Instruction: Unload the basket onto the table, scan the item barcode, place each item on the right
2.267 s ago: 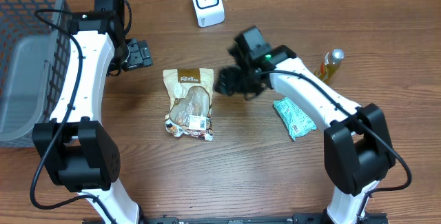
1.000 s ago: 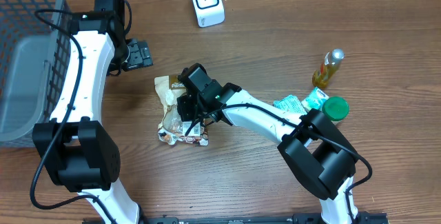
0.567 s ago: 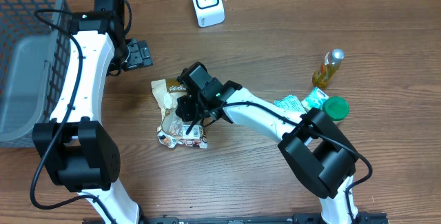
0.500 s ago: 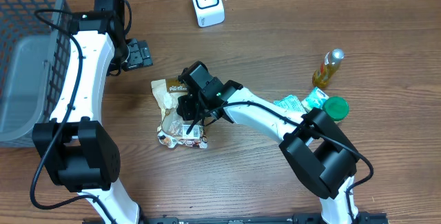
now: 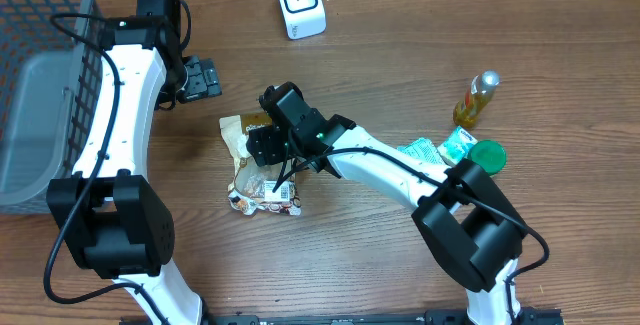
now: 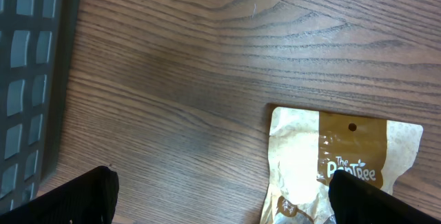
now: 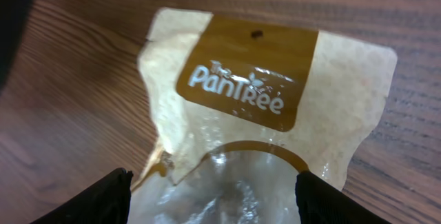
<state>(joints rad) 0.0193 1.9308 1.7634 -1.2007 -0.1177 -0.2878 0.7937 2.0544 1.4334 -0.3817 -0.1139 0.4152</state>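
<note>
The item is a tan and brown "PanTree" snack bag (image 5: 262,191) lying flat on the wooden table, with a white barcode label (image 5: 276,193) near its lower end. My right gripper (image 5: 266,145) hovers over the bag's upper half, open; in the right wrist view its fingers (image 7: 93,200) straddle the bag (image 7: 262,100) without pinching it. The white scanner (image 5: 300,3) stands at the back of the table. My left gripper (image 5: 200,78) is open and holds nothing, up and to the left of the bag; the left wrist view catches the bag's top (image 6: 331,162) beside the right finger.
A dark wire basket (image 5: 40,65) fills the far left. At the right stand a yellow bottle (image 5: 478,97), a green packet (image 5: 425,150) and a green-lidded item (image 5: 487,155).
My right gripper went from shut on the bag to open, letting it go, and rose slightly. The bag has ended up a little further left. The left arm stayed still.
</note>
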